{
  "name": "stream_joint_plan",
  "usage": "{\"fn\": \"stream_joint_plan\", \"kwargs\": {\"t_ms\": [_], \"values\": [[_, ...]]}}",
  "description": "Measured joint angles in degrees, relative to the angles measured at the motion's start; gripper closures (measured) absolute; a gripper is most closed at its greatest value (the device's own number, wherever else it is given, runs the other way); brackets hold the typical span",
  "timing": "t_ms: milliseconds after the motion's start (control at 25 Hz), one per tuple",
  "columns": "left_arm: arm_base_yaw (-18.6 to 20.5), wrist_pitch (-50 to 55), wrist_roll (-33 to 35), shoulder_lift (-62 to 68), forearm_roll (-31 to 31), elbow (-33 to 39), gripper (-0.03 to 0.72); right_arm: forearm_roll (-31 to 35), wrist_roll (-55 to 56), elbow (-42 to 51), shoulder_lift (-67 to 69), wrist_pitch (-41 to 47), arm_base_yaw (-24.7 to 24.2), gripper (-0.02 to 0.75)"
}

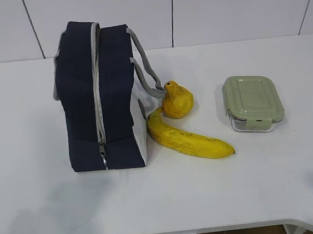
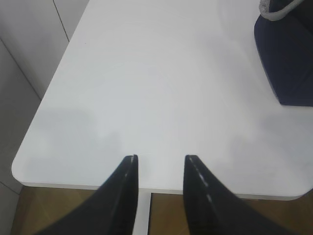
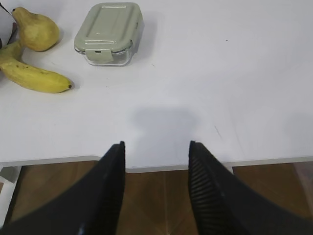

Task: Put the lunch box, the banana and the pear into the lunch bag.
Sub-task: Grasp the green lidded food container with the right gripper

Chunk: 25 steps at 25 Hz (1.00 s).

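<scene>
While the lunch bag (image 1: 97, 97) stands zipped on the table (image 1: 38, 204), the pear (image 1: 177, 100) and banana (image 1: 187, 139) touch beside it, the lunch box (image 1: 253, 102) apart. Left gripper (image 2: 160, 157): spread, empty, near the table's edge. Right gripper (image 3: 156, 144): likewise spread, empty.

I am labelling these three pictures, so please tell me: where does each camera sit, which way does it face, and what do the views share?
Exterior view: in front of the table, slanting down at the lunch bag, pear, banana and lunch box; no robot part shows.
Left wrist view: behind the open left gripper, facing the table's corner and the bag's side.
Right wrist view: behind the open right gripper, facing the fruit and box.
Shared: exterior and right wrist views both show pear, banana, box.
</scene>
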Motion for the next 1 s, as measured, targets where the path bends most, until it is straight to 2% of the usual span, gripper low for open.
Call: {"fn": "stream_joint_plan", "kwargs": {"t_ms": [560,720,1000], "values": [[0.0,0.0,0.0,0.0,0.0,0.0,0.448,-0.1,0.0,-0.1,0.0,0.0,0.0,0.397],[0.0,0.0,0.0,0.0,0.0,0.0,0.448,-1.9,0.0,-1.1,0.0,-3.2,0.0,0.396],[0.0,0.0,0.0,0.0,0.0,0.0,0.449,-2.4,-0.2,-1.3,11.2,-7.5,0.0,0.396]]}}
